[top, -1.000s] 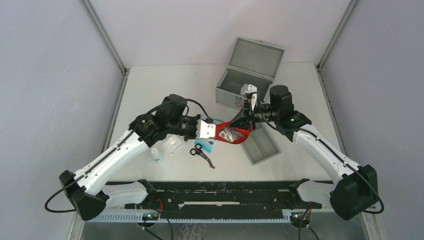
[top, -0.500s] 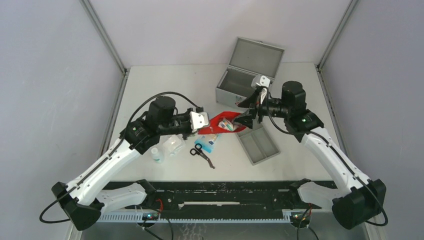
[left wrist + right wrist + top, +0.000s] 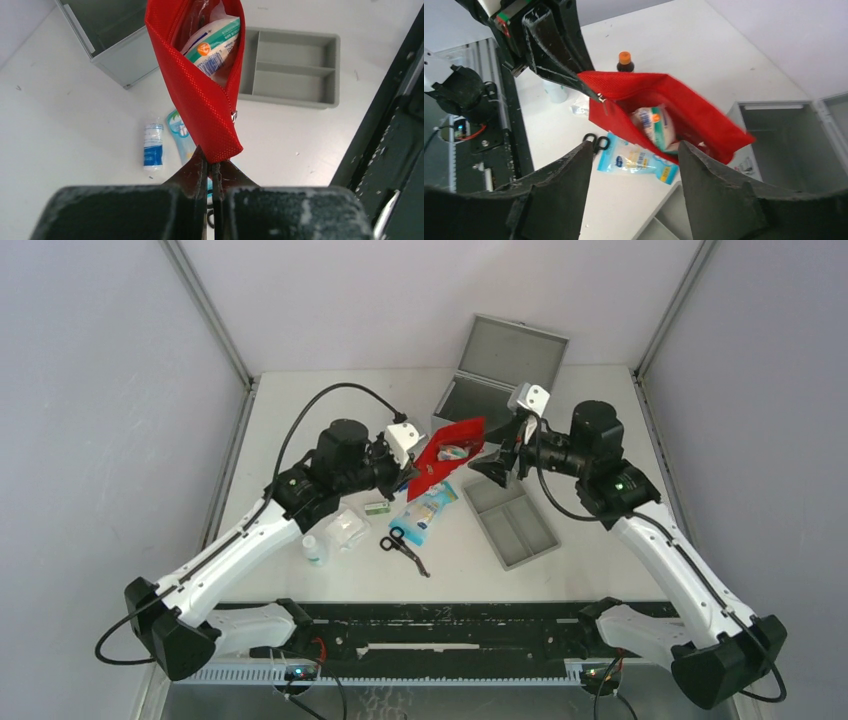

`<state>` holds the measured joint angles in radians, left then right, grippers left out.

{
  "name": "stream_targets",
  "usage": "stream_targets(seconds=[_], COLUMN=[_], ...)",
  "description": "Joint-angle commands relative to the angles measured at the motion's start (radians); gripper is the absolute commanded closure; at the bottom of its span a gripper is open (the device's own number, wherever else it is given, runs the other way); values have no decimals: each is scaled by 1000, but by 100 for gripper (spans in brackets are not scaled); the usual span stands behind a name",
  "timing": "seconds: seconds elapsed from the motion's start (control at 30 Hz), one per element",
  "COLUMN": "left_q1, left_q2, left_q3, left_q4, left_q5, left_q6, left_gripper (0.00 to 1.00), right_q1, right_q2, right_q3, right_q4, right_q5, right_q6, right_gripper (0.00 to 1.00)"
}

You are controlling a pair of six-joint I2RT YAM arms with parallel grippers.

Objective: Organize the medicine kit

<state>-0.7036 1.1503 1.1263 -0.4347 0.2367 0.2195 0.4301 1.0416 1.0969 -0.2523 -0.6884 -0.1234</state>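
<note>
While left hand (image 3: 212, 172) pinches red pouch (image 3: 200, 95) & right hand (image 3: 633, 155) is spread, medicine kit (image 3: 480, 400) looks empty, w/ scissors (image 3: 403, 547), packet (image 3: 425, 508) & tray (image 3: 515, 523) on desk (image 3: 330, 410): mostly undone.

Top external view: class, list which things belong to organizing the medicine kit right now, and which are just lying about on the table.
In the job: medicine kit, lid open; red pouch, pinched by the left gripper.
Lying about: three-compartment grey tray; black scissors; blue-white packet; small white bottle; clear plastic bag.

left hand (image 3: 212, 167) pinched shut, right hand (image 3: 634, 150) spread open, arms angled inward.
</note>
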Motion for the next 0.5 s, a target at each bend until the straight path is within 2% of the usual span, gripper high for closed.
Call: stream_targets(seconds=[0.0,0.17,0.47], left_q1=[6,0,-35], left_q2=[16,30,37], left_q3=[102,100,85], left_q4=[118,168,207], left_q5=[-17,11,29], left_q6=[-211,-328,-414], left_gripper=[100,100,100], right_q1=[27,82,148], right_q2=[57,112,153], right_q3=[22,-9,-12], right_q4=[9,61,98], right_q5=[-46,-49,91], right_q6=[31,59,78], right_gripper=[41,47,52])
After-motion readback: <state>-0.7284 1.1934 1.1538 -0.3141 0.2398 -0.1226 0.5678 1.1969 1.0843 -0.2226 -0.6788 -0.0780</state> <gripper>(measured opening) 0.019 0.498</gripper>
